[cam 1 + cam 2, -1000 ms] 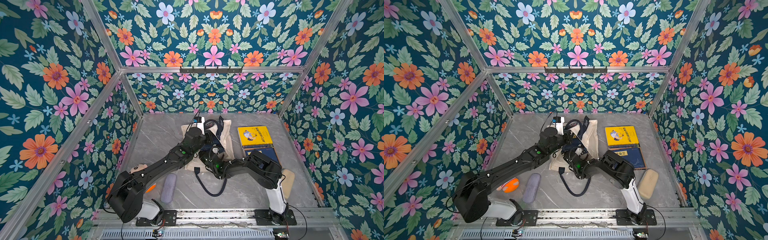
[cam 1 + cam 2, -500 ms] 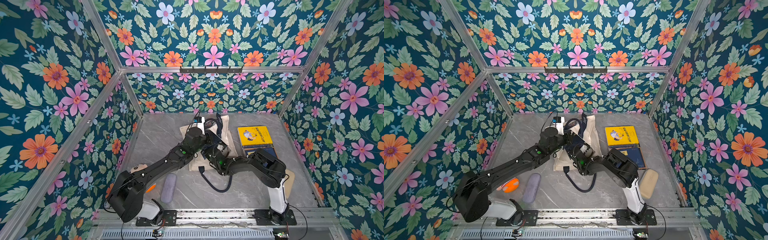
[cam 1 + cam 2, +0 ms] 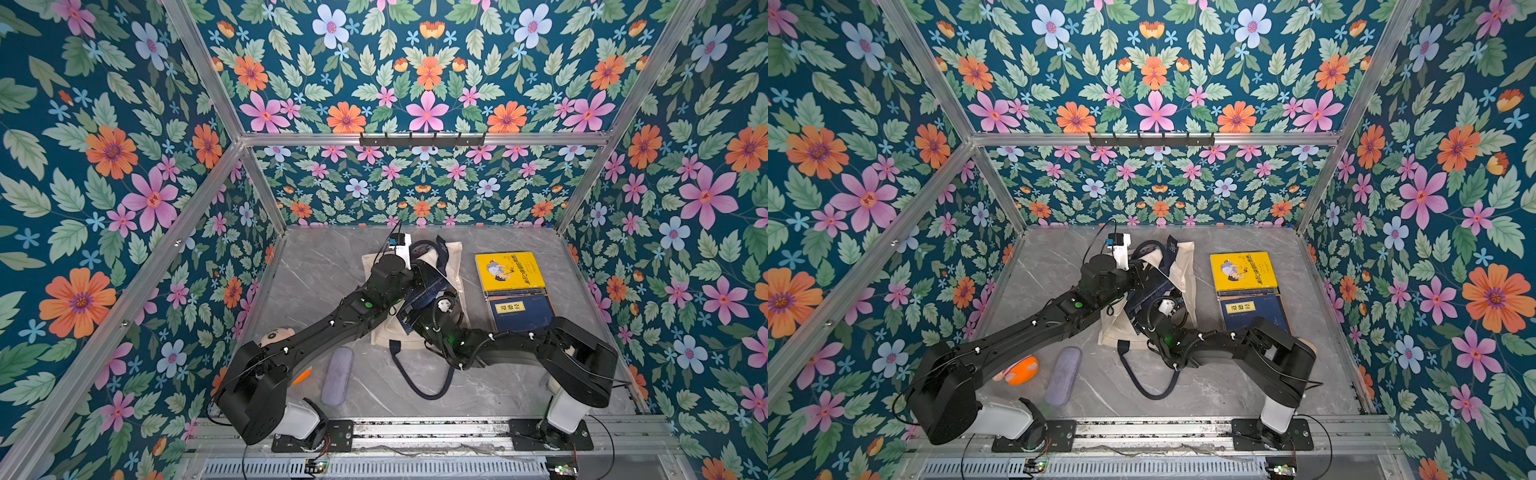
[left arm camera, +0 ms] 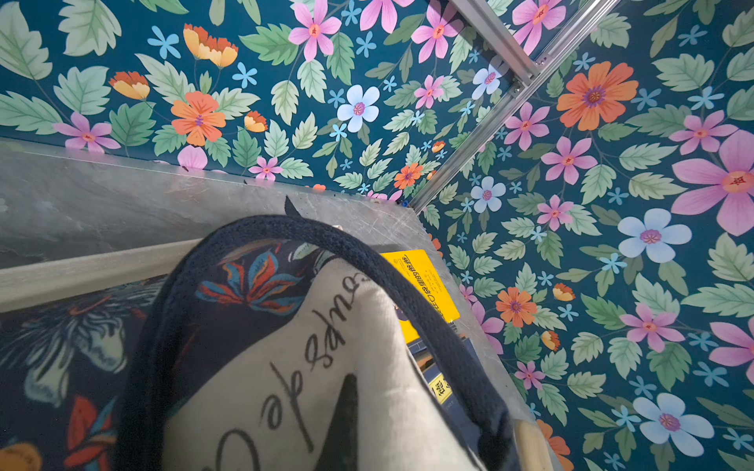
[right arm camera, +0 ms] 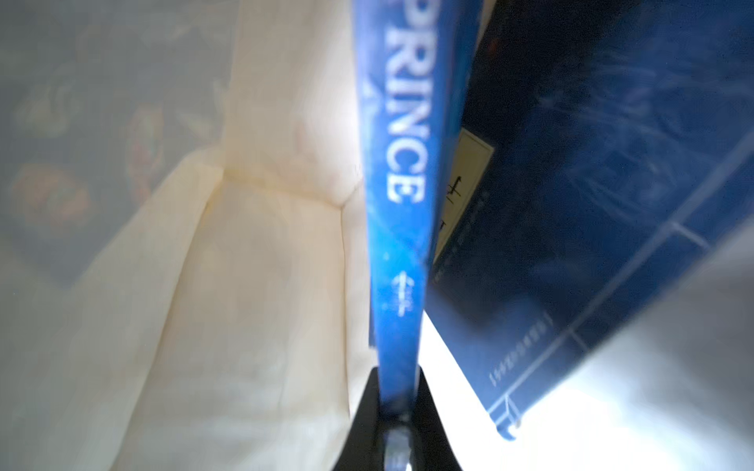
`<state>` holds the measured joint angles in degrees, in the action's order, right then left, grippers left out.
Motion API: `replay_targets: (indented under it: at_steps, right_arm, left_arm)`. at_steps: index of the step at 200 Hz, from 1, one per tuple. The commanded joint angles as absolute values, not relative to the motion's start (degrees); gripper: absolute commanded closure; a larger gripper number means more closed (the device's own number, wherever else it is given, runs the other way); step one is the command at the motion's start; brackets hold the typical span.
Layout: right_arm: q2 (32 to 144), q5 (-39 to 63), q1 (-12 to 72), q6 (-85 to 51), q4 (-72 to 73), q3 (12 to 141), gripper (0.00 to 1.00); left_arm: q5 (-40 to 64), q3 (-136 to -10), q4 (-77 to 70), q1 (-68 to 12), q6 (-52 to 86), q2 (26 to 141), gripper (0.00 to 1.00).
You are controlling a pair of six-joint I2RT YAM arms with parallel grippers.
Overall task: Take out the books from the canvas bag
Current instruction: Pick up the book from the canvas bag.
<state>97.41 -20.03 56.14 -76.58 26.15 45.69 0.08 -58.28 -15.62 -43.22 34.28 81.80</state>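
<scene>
- Right wrist view: the thin blue book (image 5: pixel 402 204), spine lettered "PRINCE", runs straight away from the right gripper (image 5: pixel 398 391), which is clamped on its near end inside the canvas bag (image 5: pixel 265 244).
- The pull should follow that axis, out the mouth.
- The left gripper (image 4: pixel 344 412) is clenched on the bag's cloth, lifting it.
- In a top view, a yellow book (image 3: pixel 509 272) lies on the counter (image 3: pixel 332 266) beside the bag.

The left arm (image 3: pixel 328 330) and right arm (image 3: pixel 515 348) are built of matte black boxy links, each marked with a small green light (image 3: pixel 368 304) and seated on a white base housing (image 3: pixel 297 419) bolted to a black plate (image 3: pixel 340 434). Thin black cables (image 3: pixel 478 341) are clipped along the links, and the right tool (image 5: pixel 398 379) is finished with black tapered fingers (image 5: pixel 361 420).
</scene>
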Motion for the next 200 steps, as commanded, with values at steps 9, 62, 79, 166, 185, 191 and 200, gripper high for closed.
replay_targets:
  at_steps: [9,62,79,166,185,191,200]
  right_arm:
    - [92.17,-20.71,56.49,-77.52,20.33,42.32,1.0]
    - [92.11,-20.07,53.4,-74.83,26.35,38.5,0.79]
    - [94.12,-16.31,50.73,-75.0,32.36,37.39,0.7]
    - [104.23,-16.2,47.04,-69.58,41.79,41.33,0.57]
    - [106.56,-16.61,46.76,-71.2,42.83,41.31,0.57]
    - [107.36,-16.59,46.53,-71.35,43.86,41.16,0.6]
    - [108.26,-16.7,46.33,-71.45,45.12,41.13,0.63]
  left_arm:
    - [-1.89,-59.06,-16.44,-43.09,34.54,81.66,1.0]
    - [-1.67,-59.15,-16.52,-43.09,34.98,82.22,1.0]
    - [-1.59,-59.06,-16.52,-43.11,35.16,82.28,1.0]
    - [-0.8,-58.97,-16.94,-43.12,35.42,82.52,1.0]
    - [-0.7,-58.97,-16.96,-43.14,35.42,82.37,1.0]
    - [-0.7,-58.97,-16.96,-43.08,35.46,82.39,1.0]
    - [-0.7,-58.97,-16.88,-43.14,35.33,82.35,1.0]
